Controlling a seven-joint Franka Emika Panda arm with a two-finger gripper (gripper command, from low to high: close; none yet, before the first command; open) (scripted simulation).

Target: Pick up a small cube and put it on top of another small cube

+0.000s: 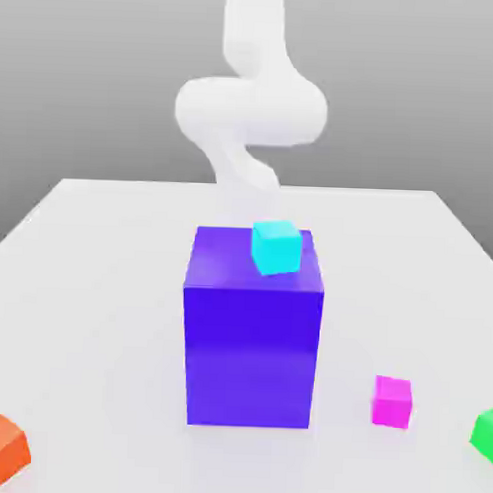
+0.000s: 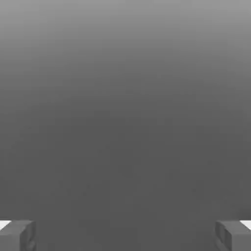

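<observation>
A small cyan cube [image 1: 277,246] rests on the top of a big purple block [image 1: 253,331], about midway between its near and far edges, toward the exterior view's right. On the table lie three more small cubes: magenta [image 1: 392,401], green [image 1: 486,433] at the exterior view's right edge, and orange [image 1: 3,450] at the near left. My white arm [image 1: 250,111] curls down behind the purple block. In the hand view my gripper [image 2: 125,238] stands open, its two grey fingertips [image 2: 17,235] far apart, with nothing between them and plain grey background ahead.
The white table [image 1: 89,285] stretches around the purple block, which stands tall in the middle in front of the arm's lower part.
</observation>
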